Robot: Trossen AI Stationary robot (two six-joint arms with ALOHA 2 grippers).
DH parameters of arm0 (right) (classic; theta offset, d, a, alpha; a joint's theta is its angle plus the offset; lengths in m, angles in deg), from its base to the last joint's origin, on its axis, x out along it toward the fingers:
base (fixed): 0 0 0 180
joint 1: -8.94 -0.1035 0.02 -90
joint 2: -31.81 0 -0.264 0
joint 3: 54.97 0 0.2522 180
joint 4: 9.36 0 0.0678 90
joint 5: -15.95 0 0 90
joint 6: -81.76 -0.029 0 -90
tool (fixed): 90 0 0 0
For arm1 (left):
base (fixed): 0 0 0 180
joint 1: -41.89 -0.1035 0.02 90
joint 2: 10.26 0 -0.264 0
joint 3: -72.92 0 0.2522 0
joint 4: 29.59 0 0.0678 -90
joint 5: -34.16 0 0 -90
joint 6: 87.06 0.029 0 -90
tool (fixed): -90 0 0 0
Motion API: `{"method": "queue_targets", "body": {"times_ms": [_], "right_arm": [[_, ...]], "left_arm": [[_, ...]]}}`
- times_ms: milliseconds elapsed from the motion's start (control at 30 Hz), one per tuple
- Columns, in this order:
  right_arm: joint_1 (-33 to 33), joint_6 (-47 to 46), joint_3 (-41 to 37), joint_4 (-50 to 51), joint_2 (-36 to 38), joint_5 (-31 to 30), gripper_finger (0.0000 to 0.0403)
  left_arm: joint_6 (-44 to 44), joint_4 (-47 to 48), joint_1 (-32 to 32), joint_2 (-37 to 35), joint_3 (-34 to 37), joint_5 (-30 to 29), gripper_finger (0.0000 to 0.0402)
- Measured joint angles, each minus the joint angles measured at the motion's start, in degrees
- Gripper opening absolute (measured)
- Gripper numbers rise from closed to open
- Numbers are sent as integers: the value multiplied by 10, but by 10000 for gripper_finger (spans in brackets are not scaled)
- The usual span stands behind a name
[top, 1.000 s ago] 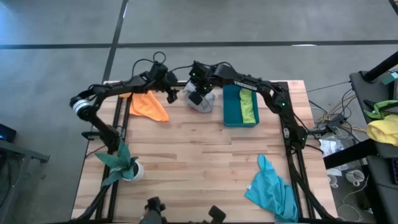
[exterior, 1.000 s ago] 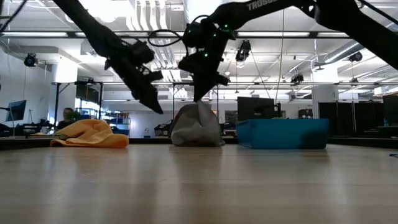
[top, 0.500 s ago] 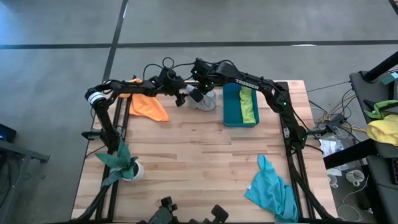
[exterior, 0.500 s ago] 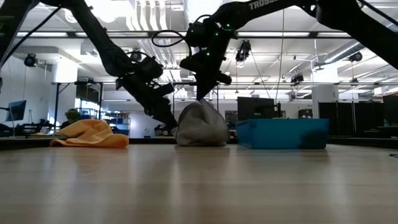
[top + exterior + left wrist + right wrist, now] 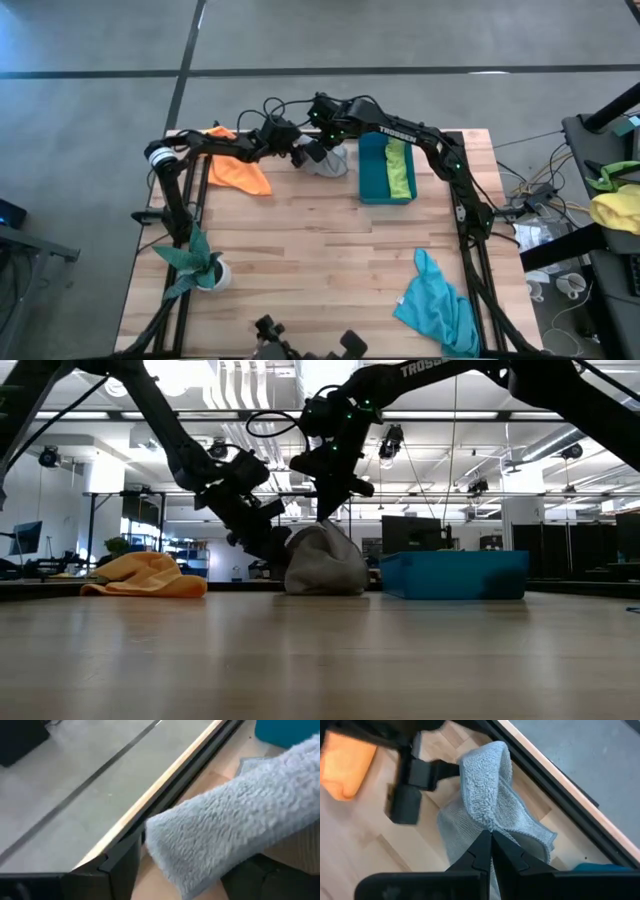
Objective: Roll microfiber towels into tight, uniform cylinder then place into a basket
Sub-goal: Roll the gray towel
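From above, the fluffy grey towel [image 5: 330,160] sits bunched at the wooden bench's [image 5: 320,260] far edge, beside the teal basket [image 5: 372,172]. Level view: it stands as a rounded mound, the right tool [image 5: 325,512] pinching its peak. Wrist views: right tool's fingers [image 5: 482,851] pressed tight on a looped fold; left tool [image 5: 427,774] half-wide around the edge.

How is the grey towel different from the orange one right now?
The grey towel is pinched at its top by the right gripper and bunched into a mound beside the basket; the orange towel lies loose and low, untouched. The left gripper is at the grey towel, not the orange one. Both sit near the table's far edge, unrolled.
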Motion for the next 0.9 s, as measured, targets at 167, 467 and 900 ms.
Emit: {"method": "queue_targets", "body": {"times_ms": [167, 467, 900], "right_arm": [[-9, -1, 0, 22, 4, 16, 9], [-70, 128, -3, 141, 66, 27, 9], [-204, 215, -164, 145, 290, 28, 9]], "left_arm": [[-6, 31, 2, 1, -5, -15, 83], [33, 238, 14, -189, -6, 13, 1], [-93, 595, 245, -487, -2, 33, 0]]}}
